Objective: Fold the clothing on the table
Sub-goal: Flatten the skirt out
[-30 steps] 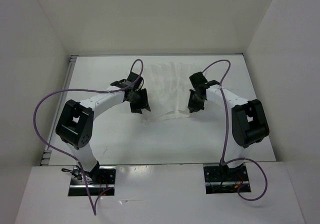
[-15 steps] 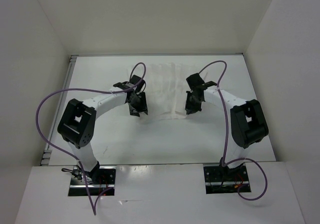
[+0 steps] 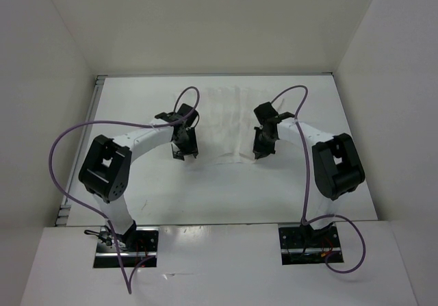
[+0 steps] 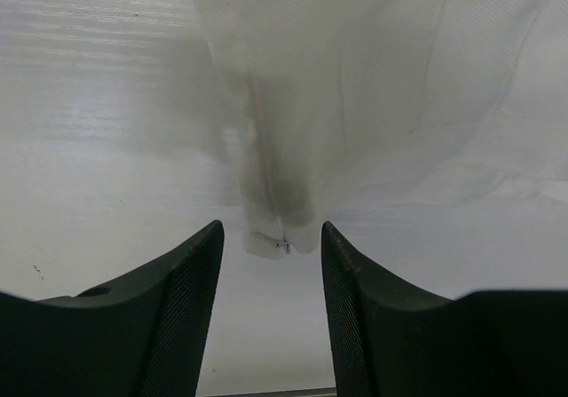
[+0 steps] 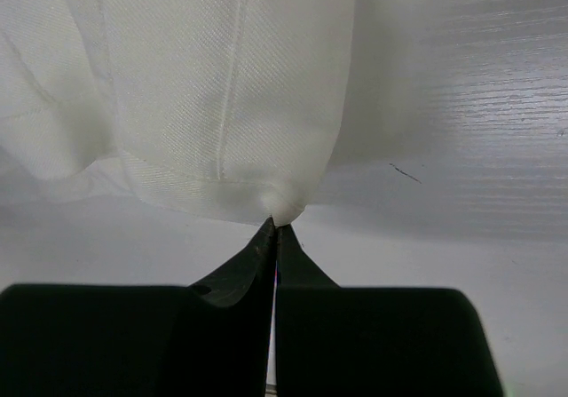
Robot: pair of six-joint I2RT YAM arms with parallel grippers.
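one: both arms have drifted a little toward 9 o'clock since a second ago, and the near hem of the clothing (image 3: 226, 118) now looks no narrower between them.

two: where does the clothing lie?

one: on the middle of the surface (image 3: 137, 183), toward the far edge. its long axis runs from 6 to 12 o'clock, and the hem faces the arm bases.

two: and the right end effector (image 5: 273, 233)?

one: clenched. the wrist view shows its tips pinched together on the near-right corner of the hem, and the cloth fans away from them toward 12 o'clock.

two: the left end effector (image 4: 272, 230)?

one: released, with the fingers standing wide and nothing between them. the near-left corner sits just beyond the tips at 12 o'clock, roughly centred on the gap. i cannot tell whether that corner lies flat on the surface or hangs a touch above it.

two: so which relation matters?

one: that corner against the open fingers. the left arm is the nearer one, and the corner is dead ahead rather than off to 3 or 9. i judge a short advance toward 12 o'clock followed by a close would match the right side's grip. both near corners could then be carried along the long axis toward the far edge.
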